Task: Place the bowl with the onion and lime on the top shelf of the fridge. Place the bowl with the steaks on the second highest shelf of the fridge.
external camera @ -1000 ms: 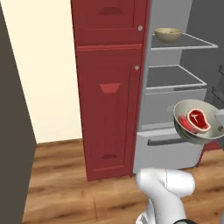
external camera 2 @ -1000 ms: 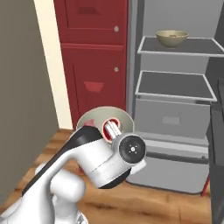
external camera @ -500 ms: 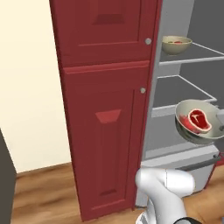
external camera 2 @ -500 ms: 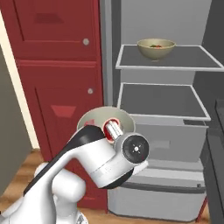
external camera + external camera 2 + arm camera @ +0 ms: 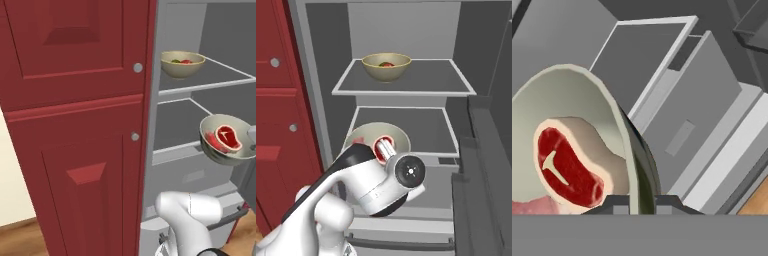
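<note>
My gripper is shut on the rim of the pale bowl that carries the steaks. I hold it tilted in front of the open fridge, about level with the second shelf and just outside its front edge. In the hand view the steak lies against the bowl's inner wall. The other bowl stands on the top shelf, with the red onion and the green lime inside it.
A tall red cabinet with round knobs stands directly left of the fridge. The open fridge door reaches forward on the right. Grey drawers sit under the second shelf. Wooden floor lies below.
The whole picture has shifted: the base has driven closer to the fridge, whose inside now looms larger. The steak bowl stays in my gripper, at the same spot relative to the arm.
</note>
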